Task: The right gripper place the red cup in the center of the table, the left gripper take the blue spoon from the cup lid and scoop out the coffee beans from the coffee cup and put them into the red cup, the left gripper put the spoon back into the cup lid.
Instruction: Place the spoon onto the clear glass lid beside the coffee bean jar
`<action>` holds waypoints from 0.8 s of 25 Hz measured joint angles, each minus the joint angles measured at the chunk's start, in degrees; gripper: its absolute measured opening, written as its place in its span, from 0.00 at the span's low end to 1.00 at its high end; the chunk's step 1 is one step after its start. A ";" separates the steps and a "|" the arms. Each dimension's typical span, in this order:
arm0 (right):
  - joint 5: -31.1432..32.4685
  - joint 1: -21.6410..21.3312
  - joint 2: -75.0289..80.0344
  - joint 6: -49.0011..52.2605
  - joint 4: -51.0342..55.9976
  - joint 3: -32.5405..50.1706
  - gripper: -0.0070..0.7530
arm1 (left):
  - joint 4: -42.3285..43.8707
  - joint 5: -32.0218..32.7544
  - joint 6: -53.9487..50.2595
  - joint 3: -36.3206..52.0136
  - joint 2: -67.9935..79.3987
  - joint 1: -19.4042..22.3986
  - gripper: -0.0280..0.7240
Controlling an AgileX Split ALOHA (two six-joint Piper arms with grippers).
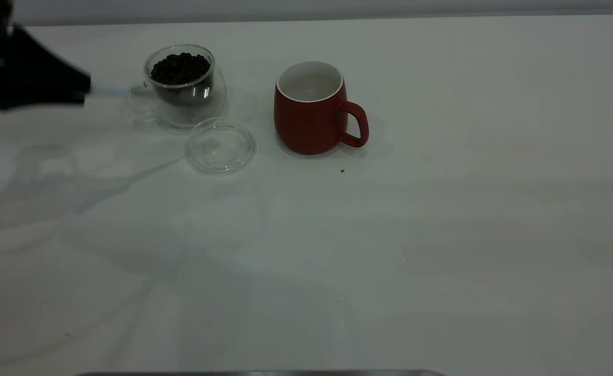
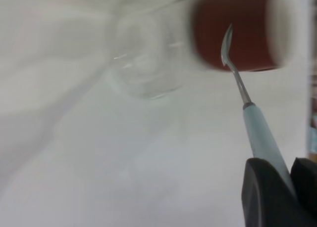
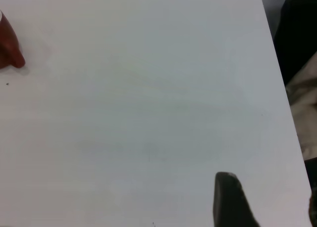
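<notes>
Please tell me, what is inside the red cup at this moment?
The red cup shows only its white inner wall; no coffee beans are visible in it. Its bottom is hidden by the rim, so a few beans could lie there unseen. The beans fill the coffee cup.

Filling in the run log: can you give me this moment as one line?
left gripper: shut on spoon, beside glass cup | lid: empty | red cup: mid-table | right gripper: away

table (image 1: 442, 235): white | on it: coffee cup (image 1: 183, 89), cup lid (image 1: 221, 145), red cup (image 1: 311, 109), stray bean (image 1: 342, 171)
</notes>
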 joint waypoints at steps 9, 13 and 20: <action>0.00 0.00 0.00 0.00 0.00 0.00 0.55 | -9.19 -0.10 3.99 0.16 9.49 0.00 0.20; 0.00 0.00 0.00 0.00 0.00 0.00 0.55 | -14.98 0.38 6.84 0.16 11.84 -0.04 0.20; 0.00 0.00 0.00 -0.39 0.00 0.00 0.55 | -23.86 3.87 10.73 0.10 17.33 -1.97 0.20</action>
